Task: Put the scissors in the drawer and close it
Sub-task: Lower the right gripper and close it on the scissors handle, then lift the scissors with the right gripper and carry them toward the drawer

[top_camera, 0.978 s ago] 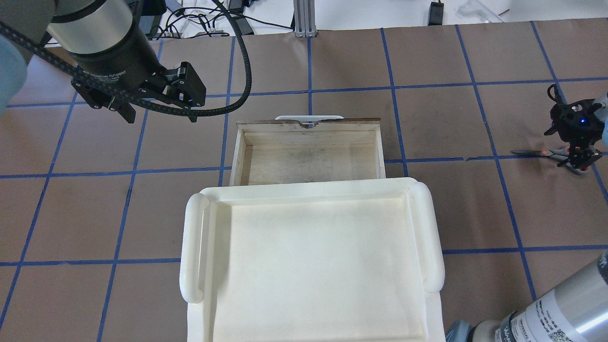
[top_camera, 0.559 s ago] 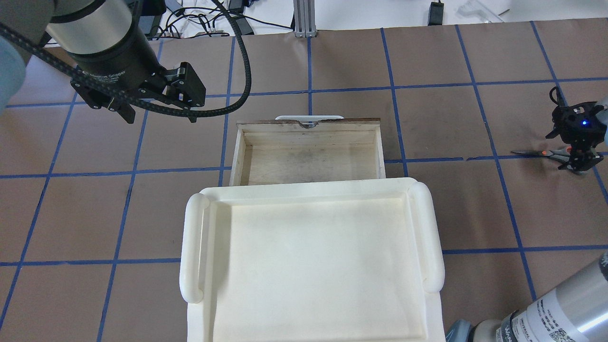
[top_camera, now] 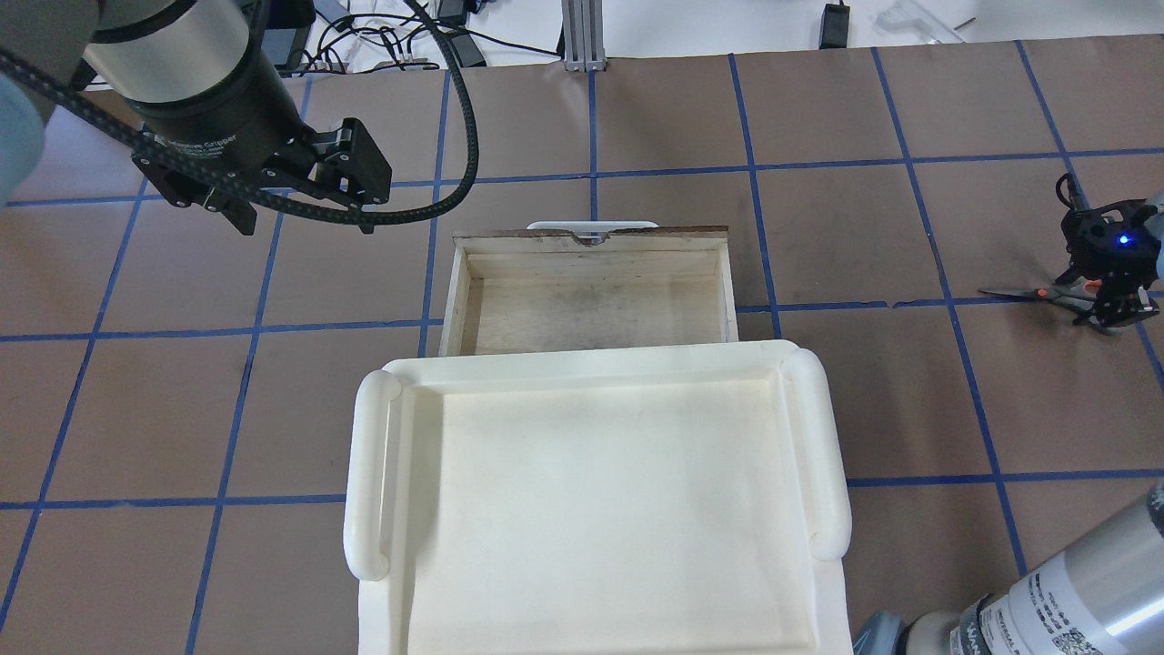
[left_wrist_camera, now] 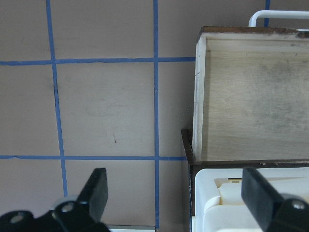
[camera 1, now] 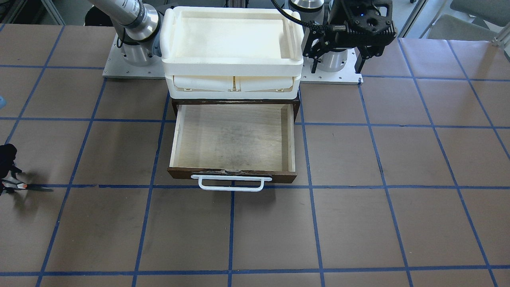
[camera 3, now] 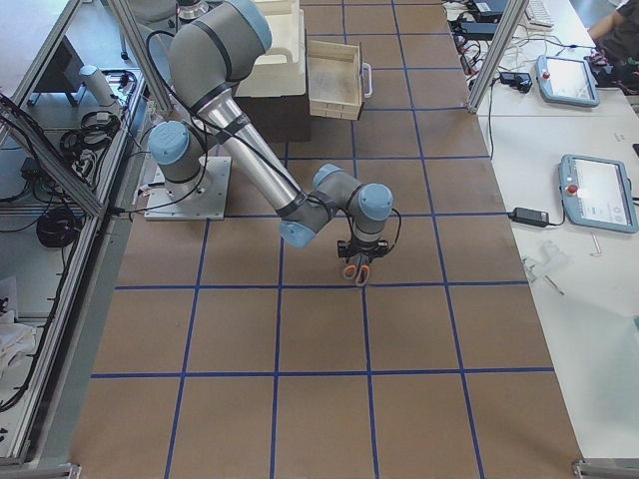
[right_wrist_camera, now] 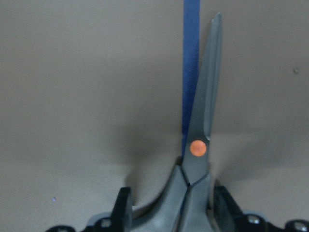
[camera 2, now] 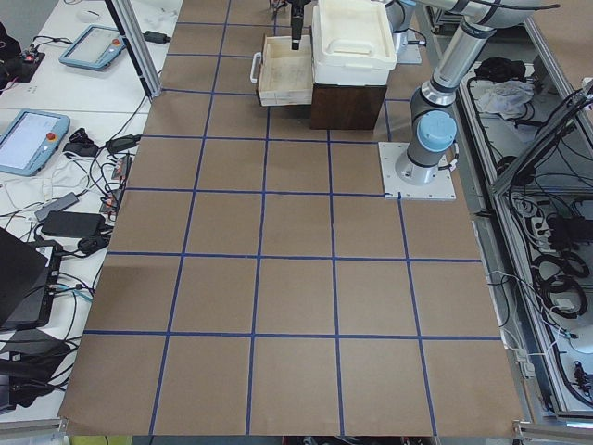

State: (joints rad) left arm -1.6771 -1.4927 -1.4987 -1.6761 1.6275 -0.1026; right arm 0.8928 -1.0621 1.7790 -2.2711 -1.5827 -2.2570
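Note:
The scissors [top_camera: 1018, 293] lie on the table at the far right, blades pointing toward the drawer; they also show in the front view [camera 1: 34, 187] and the right wrist view [right_wrist_camera: 199, 135]. My right gripper [top_camera: 1114, 305] is low over their handles, and its fingers [right_wrist_camera: 124, 208] are closing around the handle neck. The wooden drawer [top_camera: 591, 305] is pulled open and holds nothing, its white handle [top_camera: 593, 224] on the far side. My left gripper [top_camera: 305, 214] hangs open and empty above the table to the drawer's left.
A cream-white plastic tray unit [top_camera: 591, 364] sits on top of the dark cabinet and covers the back part of the drawer [camera 1: 233, 135]. Brown table paper with blue tape lines lies between the drawer and the scissors. Cables lie past the far edge.
My right gripper has sunk lower onto the scissors' handles and shifted slightly right. The scissors' blades have stayed in place. The left arm has barely moved.

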